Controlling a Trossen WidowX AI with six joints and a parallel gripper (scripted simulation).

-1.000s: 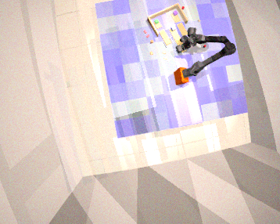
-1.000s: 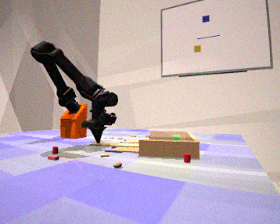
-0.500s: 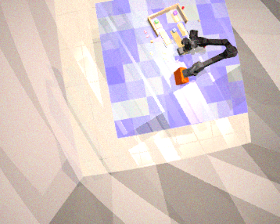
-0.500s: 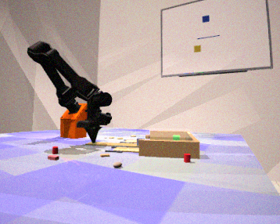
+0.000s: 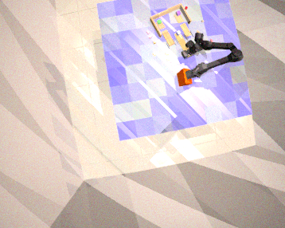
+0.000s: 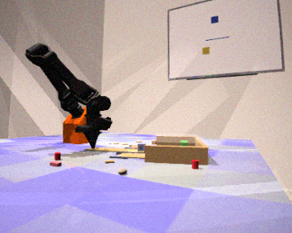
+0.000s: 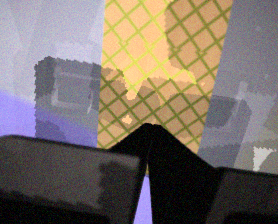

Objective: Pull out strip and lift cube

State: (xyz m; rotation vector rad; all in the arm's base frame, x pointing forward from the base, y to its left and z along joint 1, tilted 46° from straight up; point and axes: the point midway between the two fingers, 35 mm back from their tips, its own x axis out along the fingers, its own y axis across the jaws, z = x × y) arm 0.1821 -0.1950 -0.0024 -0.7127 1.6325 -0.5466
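Observation:
The labelled cube (image 5: 178, 33) (image 6: 141, 147) is pale with a dark letter like a C; it sits at the far end of the middle strip (image 5: 181, 42) (image 7: 137, 30), by the tray's open side. That strip is yellow with a green lattice. My gripper (image 6: 94, 147) (image 7: 151, 131) is shut with nothing between the fingers. Its tips are low at the strip, near the end away from the cube; whether they touch it is unclear. A left strip (image 5: 168, 38) and a right strip (image 5: 185, 29) show breaks from the pieces under the green cube (image 5: 159, 21) and purple cube (image 5: 178, 13).
A three-sided wooden tray wall (image 5: 165, 12) (image 6: 175, 154) stands around the far strip ends. An orange block (image 5: 184, 77) is by the arm's base. Red cylinders (image 6: 195, 164) (image 6: 57, 156), a red brick (image 6: 55, 163) and a tan pebble (image 6: 122, 171) lie outside the tray.

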